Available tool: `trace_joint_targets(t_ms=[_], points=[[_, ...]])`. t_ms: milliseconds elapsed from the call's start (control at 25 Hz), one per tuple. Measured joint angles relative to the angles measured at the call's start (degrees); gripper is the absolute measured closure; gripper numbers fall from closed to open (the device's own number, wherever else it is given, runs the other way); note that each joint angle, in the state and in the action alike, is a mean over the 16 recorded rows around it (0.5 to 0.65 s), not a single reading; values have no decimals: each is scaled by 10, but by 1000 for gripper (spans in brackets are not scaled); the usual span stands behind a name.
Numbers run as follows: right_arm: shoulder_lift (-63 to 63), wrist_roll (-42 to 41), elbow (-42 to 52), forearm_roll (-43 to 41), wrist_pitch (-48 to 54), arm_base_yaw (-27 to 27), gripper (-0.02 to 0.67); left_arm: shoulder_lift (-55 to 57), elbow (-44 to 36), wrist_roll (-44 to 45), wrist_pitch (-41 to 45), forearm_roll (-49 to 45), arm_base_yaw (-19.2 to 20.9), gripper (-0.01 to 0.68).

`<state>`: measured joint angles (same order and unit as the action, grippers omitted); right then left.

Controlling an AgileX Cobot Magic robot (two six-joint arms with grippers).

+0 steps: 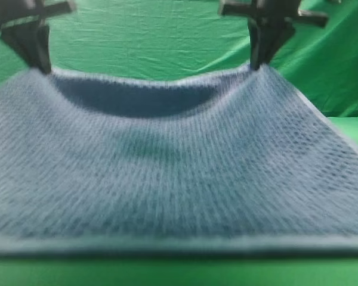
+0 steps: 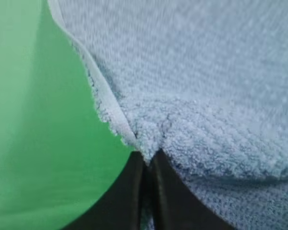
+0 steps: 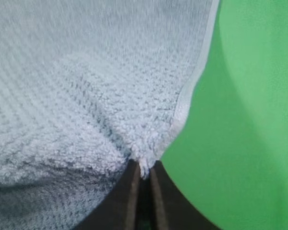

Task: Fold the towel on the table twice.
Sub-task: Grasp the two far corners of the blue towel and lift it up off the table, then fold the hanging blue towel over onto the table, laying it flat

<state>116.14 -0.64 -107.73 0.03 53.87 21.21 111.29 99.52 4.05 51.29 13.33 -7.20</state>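
The blue-grey waffle-weave towel (image 1: 179, 179) fills most of the exterior high view. Its near hem lies along the front of the green table (image 1: 179, 271); its far edge is lifted and sags in the middle. My left gripper (image 1: 40, 67) is shut on the far left corner. My right gripper (image 1: 259, 64) is shut on the far right corner. In the left wrist view the black fingers (image 2: 129, 191) pinch the towel (image 2: 206, 96) beside its pale hem. In the right wrist view the fingers (image 3: 127, 191) pinch the towel (image 3: 86, 96) corner the same way.
A wrinkled green cloth backdrop (image 1: 149, 42) hangs behind the arms. Green table surface shows left of the towel in the left wrist view (image 2: 33, 134) and right of it in the right wrist view (image 3: 249, 120).
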Motion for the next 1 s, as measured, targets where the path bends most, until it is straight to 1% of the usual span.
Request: trace_joint_targets(t_ms=[280,480,680,1000], points=[[-6,12,-156,-47,-38,-2,649,-10,147,0,-34,11,0,673],[-7,19,-227,-77,-47,-6,649,-10,204,0,-53,20,0,673],[-6,20,-251,-94,-24,-11,649,-9,205,-1,-55,26,0,673],[-4,21,-224,-108,56,-16,649,-21,149,-4,-33,29,0,673]])
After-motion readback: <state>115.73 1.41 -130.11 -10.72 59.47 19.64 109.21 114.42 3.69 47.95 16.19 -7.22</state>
